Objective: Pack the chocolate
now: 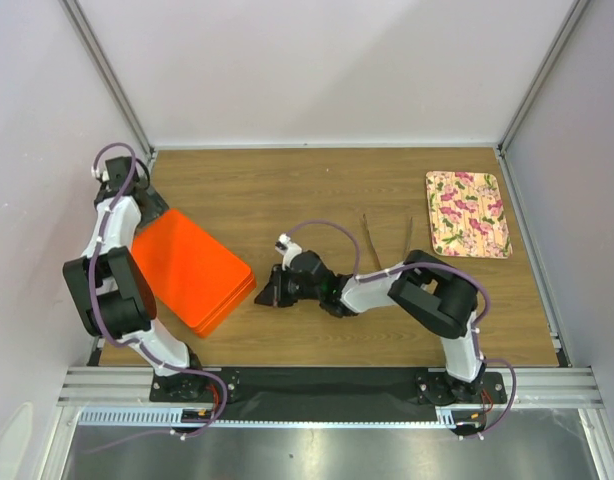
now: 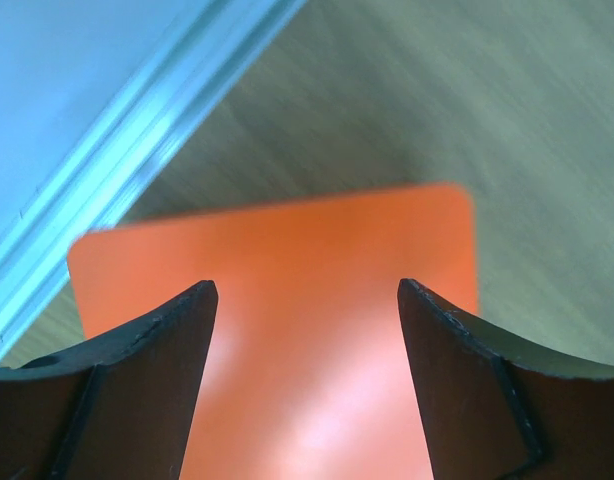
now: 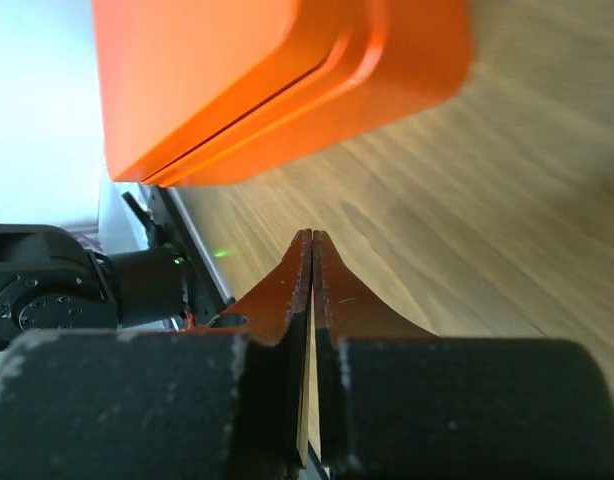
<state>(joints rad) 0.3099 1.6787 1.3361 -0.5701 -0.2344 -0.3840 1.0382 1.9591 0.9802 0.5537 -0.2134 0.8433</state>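
Likely opening the box: left gripper apart over its far end, right gripper pressed together, empty, beside its right corner. No chocolate visible anywhere, perhaps inside — next: prise it open.

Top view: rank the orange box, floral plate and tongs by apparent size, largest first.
1. orange box, clearly the largest.
2. floral plate, noticeably smaller.
3. tongs, smallest: thin legs, partly hidden by the right arm.
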